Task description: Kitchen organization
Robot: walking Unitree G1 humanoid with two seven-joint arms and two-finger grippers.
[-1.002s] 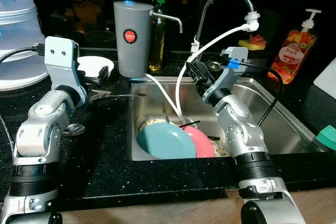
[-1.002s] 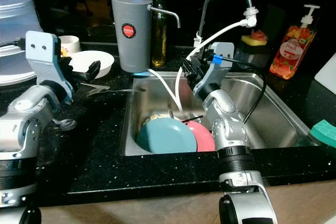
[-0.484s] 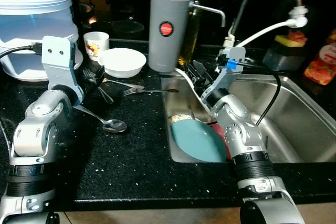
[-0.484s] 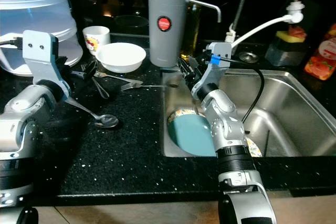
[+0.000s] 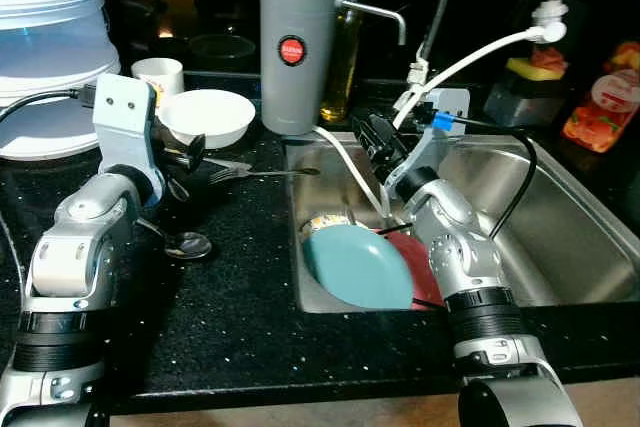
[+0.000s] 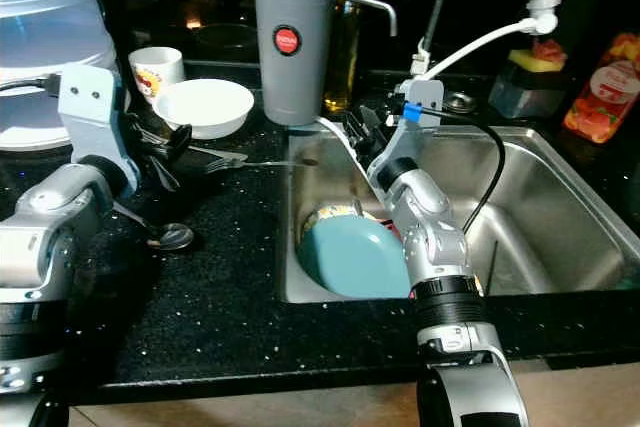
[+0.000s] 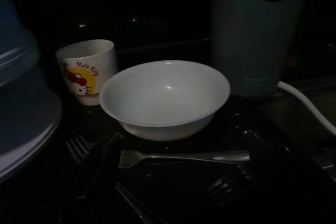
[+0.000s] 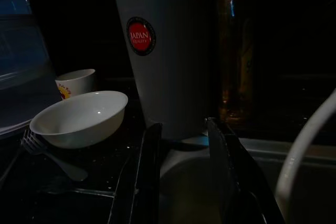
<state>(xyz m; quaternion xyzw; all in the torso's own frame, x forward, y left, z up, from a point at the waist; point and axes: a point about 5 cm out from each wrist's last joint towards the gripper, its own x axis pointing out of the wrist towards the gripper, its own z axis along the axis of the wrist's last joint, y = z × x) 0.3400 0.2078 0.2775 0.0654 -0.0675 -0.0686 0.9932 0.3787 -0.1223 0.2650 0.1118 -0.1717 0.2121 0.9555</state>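
One white bowl (image 5: 207, 117); two forks (image 7: 178, 157) just in front, handles toward sink (image 5: 560, 207). Left gripper (image 7: 184, 182) spread over forks; right gripper (image 8: 181, 177) spread.

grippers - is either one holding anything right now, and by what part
Nothing is held. The left gripper is open above the fork near the white bowl. The right gripper is open over the sink edge, fingers empty.

Right claw (image 8: 181, 145) fingers apart w/ grey canister (image 8: 165, 40) betw them, white bowl (image 8: 81, 118), fork (image 8: 47, 156) beside
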